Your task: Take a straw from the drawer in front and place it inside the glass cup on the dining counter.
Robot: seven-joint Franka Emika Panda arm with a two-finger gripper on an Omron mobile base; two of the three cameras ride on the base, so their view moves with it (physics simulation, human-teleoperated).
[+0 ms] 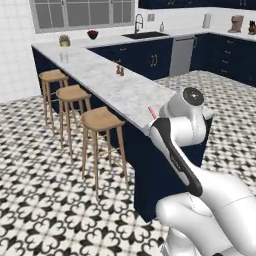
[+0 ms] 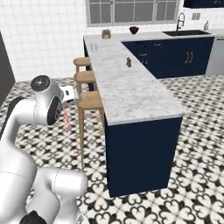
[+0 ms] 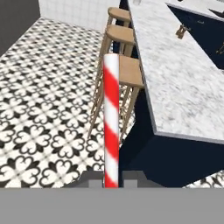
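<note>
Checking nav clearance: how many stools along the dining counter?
3, in a row on the dining counter's outer side: near stool, middle stool, far stool. None look hidden.

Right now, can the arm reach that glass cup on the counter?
Probably not: the hand, holding the straw, is by the counter's near end; the glass cup stands near the far end.
</note>
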